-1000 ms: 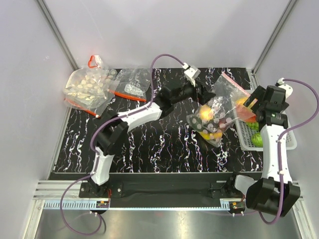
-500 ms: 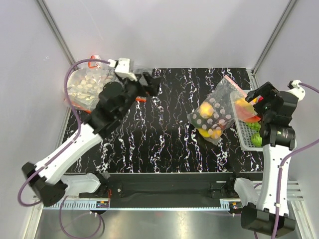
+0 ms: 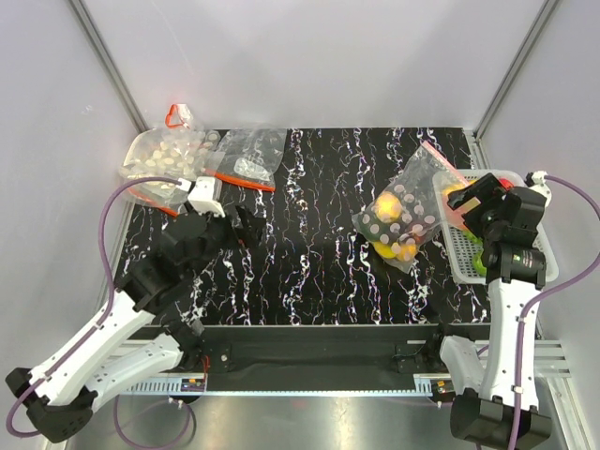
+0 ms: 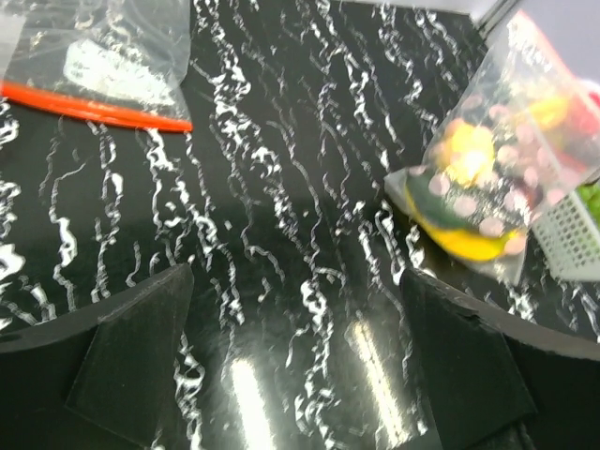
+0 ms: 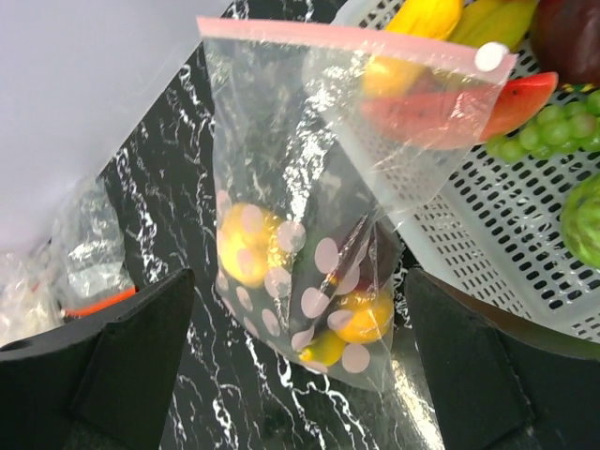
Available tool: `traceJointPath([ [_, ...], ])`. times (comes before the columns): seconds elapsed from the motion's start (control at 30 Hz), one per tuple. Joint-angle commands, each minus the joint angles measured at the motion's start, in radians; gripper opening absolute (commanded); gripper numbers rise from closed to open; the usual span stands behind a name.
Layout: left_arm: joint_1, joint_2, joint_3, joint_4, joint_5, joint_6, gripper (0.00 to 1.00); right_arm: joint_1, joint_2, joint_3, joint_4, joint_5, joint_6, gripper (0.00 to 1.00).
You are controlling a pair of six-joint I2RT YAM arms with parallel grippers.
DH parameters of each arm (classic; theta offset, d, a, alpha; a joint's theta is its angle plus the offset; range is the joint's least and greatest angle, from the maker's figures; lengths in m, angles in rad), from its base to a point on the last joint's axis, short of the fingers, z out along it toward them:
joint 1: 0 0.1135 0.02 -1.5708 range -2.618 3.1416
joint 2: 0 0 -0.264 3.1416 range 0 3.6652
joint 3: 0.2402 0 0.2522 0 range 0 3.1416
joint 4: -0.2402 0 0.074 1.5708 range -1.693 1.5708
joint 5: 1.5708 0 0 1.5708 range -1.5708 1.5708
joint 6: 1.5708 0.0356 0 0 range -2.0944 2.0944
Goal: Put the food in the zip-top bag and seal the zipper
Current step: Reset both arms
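The dotted zip-top bag lies right of centre, its mouth leaning on the white basket. In the right wrist view the bag holds yellow and orange food. Its pink-red zipper runs straight, with a white slider at the right end. More food lies in the basket. My right gripper hangs open above the basket's left edge, its jaws empty. My left gripper is open over the table's left half, far from the bag.
At the back left lie a clear bag of white pieces and a smaller clear bag with a red strip. Grey walls close in the table on the left, back and right.
My left arm has swung from the dotted bag to the table's left and drawn back toward the near edge. My right gripper pulled back slightly over the basket. The bag stayed put.
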Motion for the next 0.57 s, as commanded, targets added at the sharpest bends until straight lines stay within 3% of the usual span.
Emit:
traceJointPath([
  [0.0,0.002,-0.04,0.036,-0.099,0.019,0.072,0.99,-0.002,-0.014,0.035,-0.014,-0.056,-0.031,1.0],
  [0.13,0.002,-0.081,0.013,-0.132,-0.035,0.121,0.99,-0.002,-0.09,-0.034,0.038,-0.019,-0.043,1.0],
  [0.53,0.002,-0.112,-0.044,-0.098,0.128,0.198,0.99,-0.002,-0.055,-0.05,0.043,-0.083,-0.075,1.0],
])
